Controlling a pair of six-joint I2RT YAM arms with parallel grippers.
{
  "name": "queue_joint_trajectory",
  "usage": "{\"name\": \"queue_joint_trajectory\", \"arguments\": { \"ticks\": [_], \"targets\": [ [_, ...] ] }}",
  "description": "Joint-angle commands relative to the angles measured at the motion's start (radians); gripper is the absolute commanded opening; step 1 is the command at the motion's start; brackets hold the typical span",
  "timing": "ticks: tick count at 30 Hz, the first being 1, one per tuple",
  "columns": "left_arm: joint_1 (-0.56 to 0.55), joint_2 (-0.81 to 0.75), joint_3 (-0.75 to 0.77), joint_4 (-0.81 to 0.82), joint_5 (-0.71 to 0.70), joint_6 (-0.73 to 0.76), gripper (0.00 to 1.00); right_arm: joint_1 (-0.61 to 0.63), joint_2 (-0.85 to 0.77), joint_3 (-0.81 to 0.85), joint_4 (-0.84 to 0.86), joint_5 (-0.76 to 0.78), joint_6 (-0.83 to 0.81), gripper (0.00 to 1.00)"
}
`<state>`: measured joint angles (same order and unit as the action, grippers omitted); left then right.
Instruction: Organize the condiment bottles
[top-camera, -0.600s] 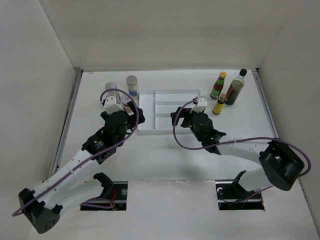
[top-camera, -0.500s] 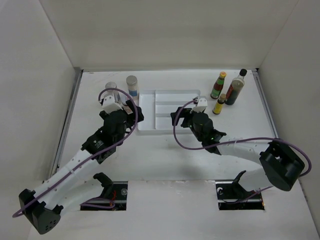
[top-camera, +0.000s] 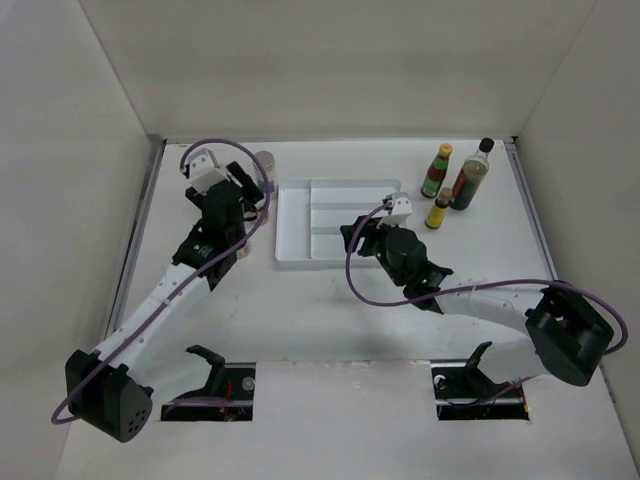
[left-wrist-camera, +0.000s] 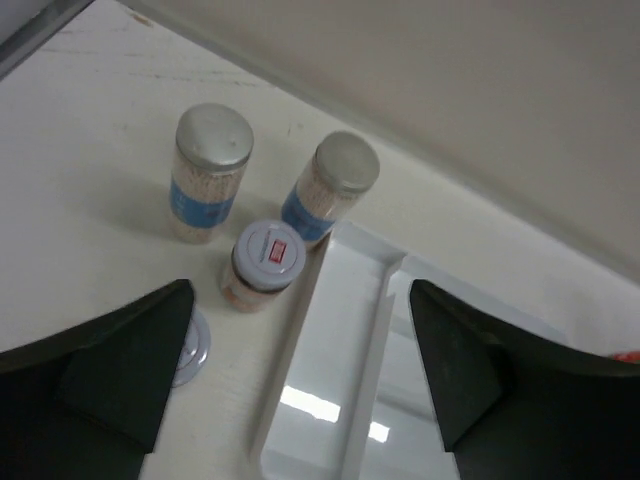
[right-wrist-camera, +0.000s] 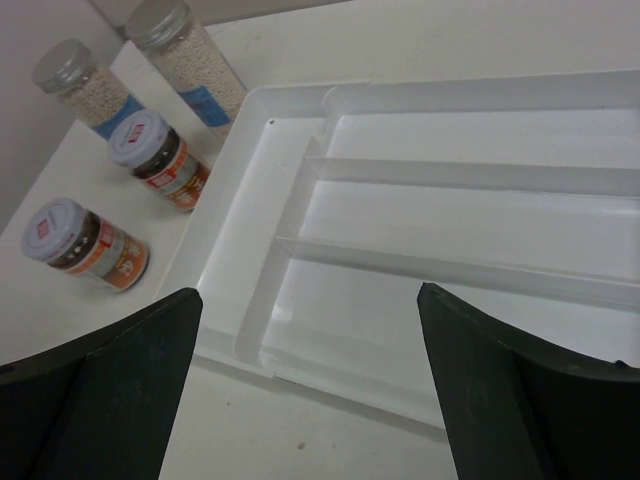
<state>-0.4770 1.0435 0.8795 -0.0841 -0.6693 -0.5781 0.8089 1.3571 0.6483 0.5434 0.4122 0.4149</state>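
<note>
Two tall grey-lidded jars with blue labels (left-wrist-camera: 212, 170) (left-wrist-camera: 335, 185) stand at the far left of the table. In front of them are a short jar with a red-marked lid (left-wrist-camera: 265, 265) and another short jar (left-wrist-camera: 188, 347), the latter half hidden by a finger. My left gripper (left-wrist-camera: 300, 400) (top-camera: 245, 185) hovers open above them and the tray's left edge, holding nothing. My right gripper (right-wrist-camera: 310, 400) (top-camera: 362, 238) is open and empty over the near side of the white tray (right-wrist-camera: 420, 255). At the far right stand a red yellow-capped bottle (top-camera: 437, 170), a tall dark bottle (top-camera: 472, 175) and a tiny yellow bottle (top-camera: 439, 208).
The white divided tray (top-camera: 300, 225) lies in the middle of the table with nothing in its compartments. White walls close in the table at the back and on both sides. Purple cables loop over both arms.
My left arm has swung back and to the left, and now covers the jars in the top view. The right arm has hardly moved.
</note>
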Motion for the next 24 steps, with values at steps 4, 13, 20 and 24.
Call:
{"name": "queue_joint_trajectory", "arguments": {
  "ticks": [4,13,20,24],
  "targets": [
    [0.139,0.121,0.148,0.124,0.06,0.047,0.29,0.046,-0.035,0.016,0.092,-0.052,-0.034,0.13],
    [0.321,0.371,0.401,-0.086,0.123,0.064,0.82,-0.015,-0.024,0.007,0.067,-0.102,0.039,0.39],
    [0.354,0.535,0.486,-0.129,0.152,0.096,0.87,-0.026,-0.006,-0.015,0.115,-0.113,0.036,0.71],
    [0.349,0.621,0.521,-0.131,0.163,0.1,0.87,-0.026,0.007,-0.01,0.115,-0.128,0.033,0.72]
  ]
}}
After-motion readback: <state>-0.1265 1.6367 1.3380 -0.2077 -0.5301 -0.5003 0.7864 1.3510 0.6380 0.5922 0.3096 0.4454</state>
